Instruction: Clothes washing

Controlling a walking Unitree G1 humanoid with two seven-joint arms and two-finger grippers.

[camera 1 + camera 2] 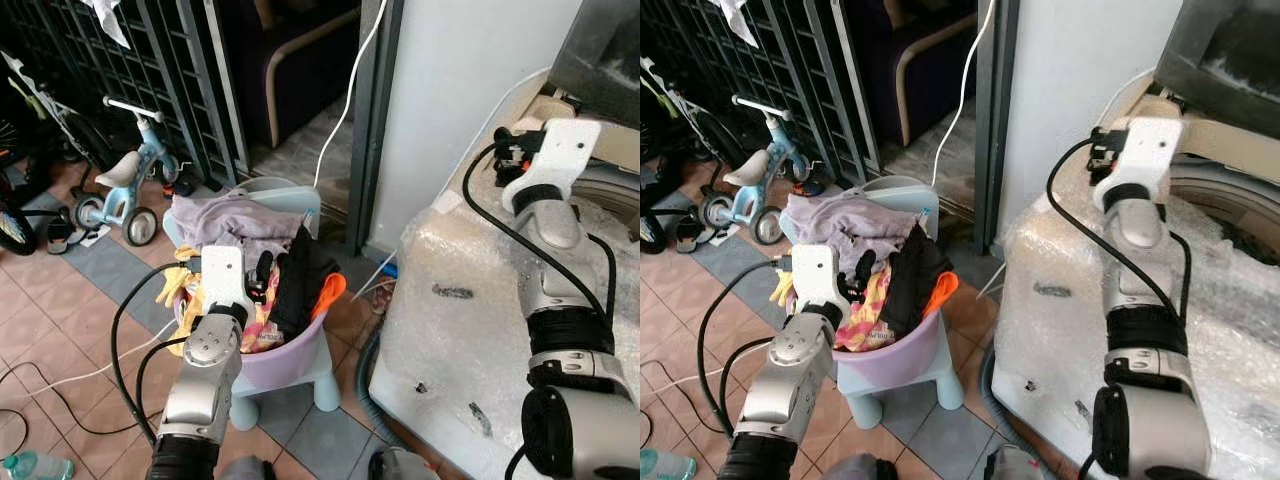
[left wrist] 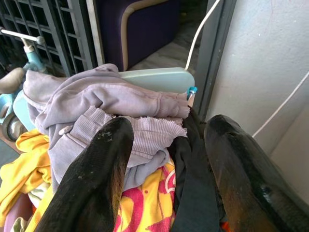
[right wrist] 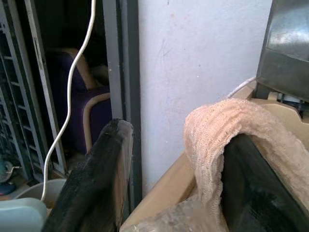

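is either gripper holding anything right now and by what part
The right gripper has a beige mesh cloth draped over one of its open jaws, not pinched. The left gripper holds nothing, jaws open above the lilac garment.

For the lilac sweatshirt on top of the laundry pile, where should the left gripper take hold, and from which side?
Probably the ribbed hem fold of the lilac sweatshirt, taken from above. It lies bunched on top of the pile in the purple basket, right between the open fingers of the left gripper, so a short descent should pinch the thick fold, but likely the black garment beside it too.
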